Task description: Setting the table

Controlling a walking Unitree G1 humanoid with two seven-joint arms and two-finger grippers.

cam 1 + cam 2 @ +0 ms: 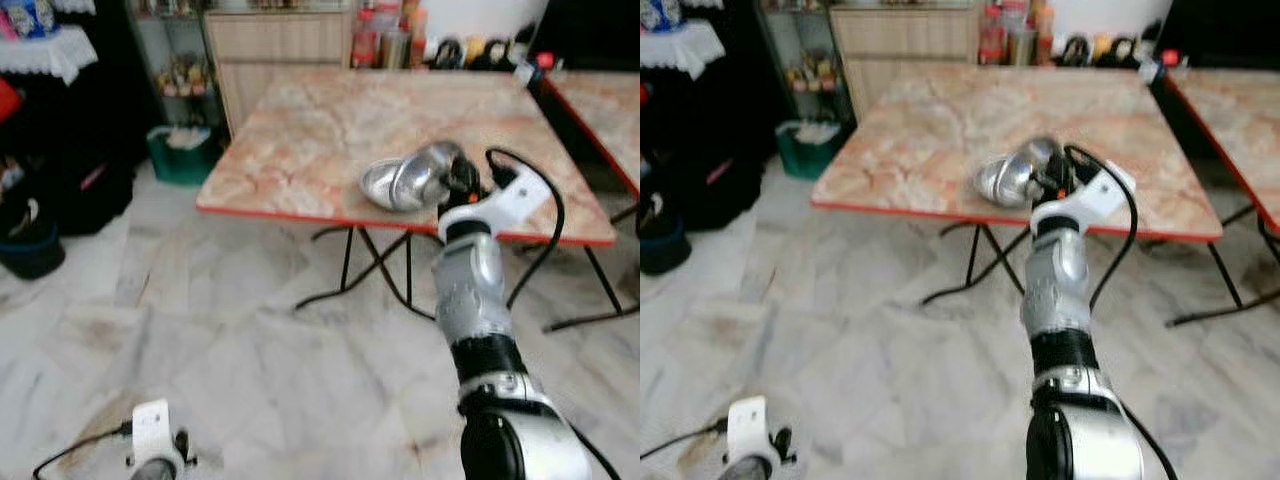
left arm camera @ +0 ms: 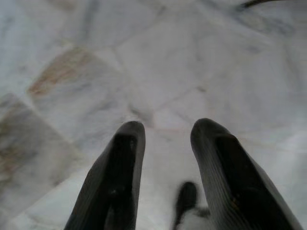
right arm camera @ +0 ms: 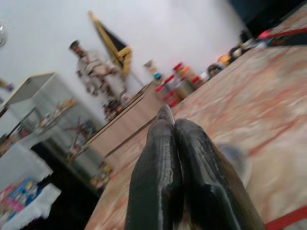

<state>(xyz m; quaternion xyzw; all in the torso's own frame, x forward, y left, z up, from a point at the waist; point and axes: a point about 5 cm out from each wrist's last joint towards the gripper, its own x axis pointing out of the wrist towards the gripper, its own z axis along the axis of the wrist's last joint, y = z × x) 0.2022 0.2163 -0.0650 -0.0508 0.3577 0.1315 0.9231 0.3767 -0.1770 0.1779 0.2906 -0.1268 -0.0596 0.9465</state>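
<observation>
Nearest, low at the robot's left, the left tool hangs idle over the pale marble floor, its two black fingers spread with floor showing between them. To the right, the silver right arm reaches forward and up, a black cable looping off its wrist. At its end the right tool is at the near edge of the table — in the right wrist view its fingers lie pressed together with the thin metal rim of a bowl pinched between their tips. The bowl is a shiny steel one, rounded and mirror-bright, and blurred in the head views; it looks tipped on its side, mouth toward the robot's left, and whether it touches the top cannot be told. It is at the table's front edge, right of the middle, just beyond the red trim. The table has a pink-and-cream marbled top and thin black crossed legs. A second table of the same kind stands beside it on the right. Farther back, bottles and jars crowd the far end — left of them a wooden cabinet, and on the left a green bin and dark shelves.
</observation>
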